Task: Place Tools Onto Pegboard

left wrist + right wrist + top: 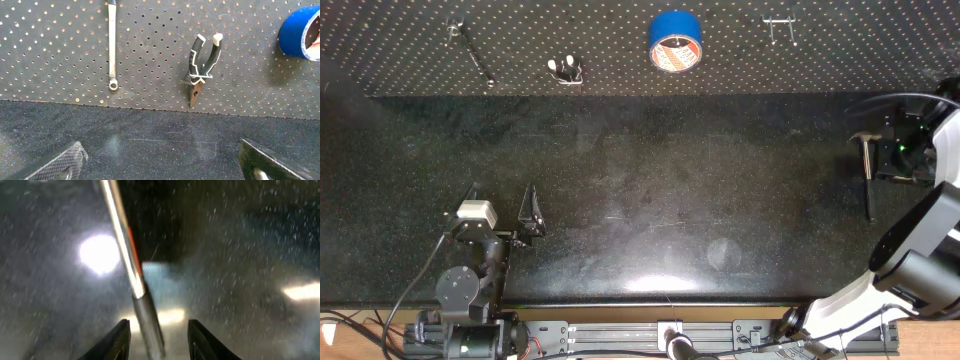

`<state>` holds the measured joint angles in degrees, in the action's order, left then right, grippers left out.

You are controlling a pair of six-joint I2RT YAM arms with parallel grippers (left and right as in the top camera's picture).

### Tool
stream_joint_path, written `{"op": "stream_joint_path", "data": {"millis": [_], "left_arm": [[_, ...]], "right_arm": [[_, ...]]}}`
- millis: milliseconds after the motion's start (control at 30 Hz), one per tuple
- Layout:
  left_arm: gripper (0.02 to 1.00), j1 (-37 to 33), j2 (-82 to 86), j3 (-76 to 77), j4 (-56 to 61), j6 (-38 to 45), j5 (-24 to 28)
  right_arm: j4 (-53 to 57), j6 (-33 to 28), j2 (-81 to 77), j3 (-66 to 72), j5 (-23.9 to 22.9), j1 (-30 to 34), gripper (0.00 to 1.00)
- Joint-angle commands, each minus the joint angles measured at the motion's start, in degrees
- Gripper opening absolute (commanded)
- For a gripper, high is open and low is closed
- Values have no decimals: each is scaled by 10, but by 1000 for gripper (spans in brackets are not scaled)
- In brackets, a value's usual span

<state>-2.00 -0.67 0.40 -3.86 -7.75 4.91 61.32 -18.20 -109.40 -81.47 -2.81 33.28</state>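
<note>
Since the hammer (pixel 131 270) is judged stiff and head-heavy, its slick shaft, between the right gripper's (pixel 157 326) parted fingers, is best gripped headward.

No legible text, numbers or signs anywhere. The blue tape roll (pixel 675 41) hanging on the pegboard (pixel 620 70) has some print on its inner core label, but it's too small to read.

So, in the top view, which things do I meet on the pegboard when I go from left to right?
wrench → pliers → roll of blue tape → metal hook, with nothing hanging on it.
</note>
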Motion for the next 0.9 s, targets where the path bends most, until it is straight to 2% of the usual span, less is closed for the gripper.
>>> {"op": "stream_joint_path", "data": {"millis": [33, 167, 200, 233, 333, 367, 467, 900], "left_arm": [[996, -2, 5, -1, -5, -2, -8], [996, -2, 5, -1, -5, -2, -8], [996, -2, 5, -1, -5, -2, -8], [996, -2, 5, -1, -5, -2, -8], [996, -2, 5, -1, -5, -2, -8], [996, -2, 5, -1, -5, -2, -8], [996, -2, 5, -1, -5, -2, -8], [996, -2, 5, -1, -5, -2, -8]], "right_arm": [[-19, -5, -32, -2, -6, 3, 402], [-28, -6, -37, -15, -1, 3, 382], [-31, -5, -37, -17, 9, 3, 277], [-35, -6, -37, -17, 20, 2, 266], [-38, -5, -37, -17, 24, -3, 275], [-38, -5, -37, -17, 24, -5, 314], [-40, -5, -37, -17, 24, -15, 343], [3, 8, -63, -15, 24, -35, 343]]}}
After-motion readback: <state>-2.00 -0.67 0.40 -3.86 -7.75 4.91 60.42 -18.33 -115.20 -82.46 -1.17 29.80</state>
